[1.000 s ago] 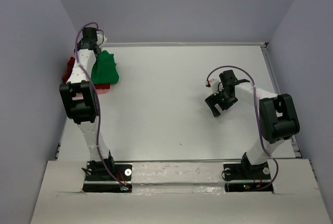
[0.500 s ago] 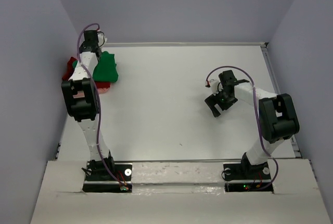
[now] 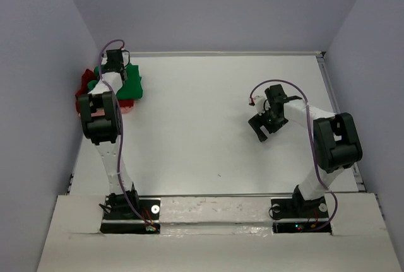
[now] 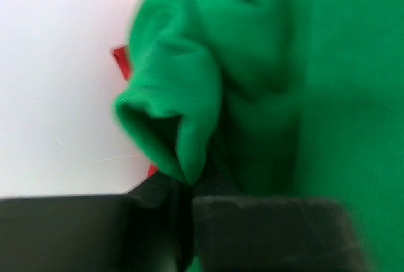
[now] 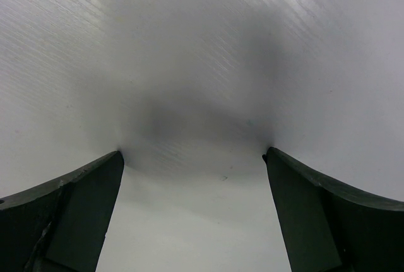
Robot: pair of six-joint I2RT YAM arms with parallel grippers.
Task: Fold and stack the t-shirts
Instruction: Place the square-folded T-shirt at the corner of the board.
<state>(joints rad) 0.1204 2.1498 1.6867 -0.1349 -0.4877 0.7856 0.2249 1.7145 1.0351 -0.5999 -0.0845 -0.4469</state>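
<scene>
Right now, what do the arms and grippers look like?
Left arm and right arm: white links, black joint housings, a purple cable looping along each. Left gripper and right gripper: black, flat-faced fingers.

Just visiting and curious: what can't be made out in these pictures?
- The dark red t-shirt: top view, mostly covered by the green t-shirt and the left arm.
- The left gripper: top view, hidden beneath its own wrist.
- The green t-shirt's overall shape: left wrist view, blurred and cut off by frame edges.
</scene>
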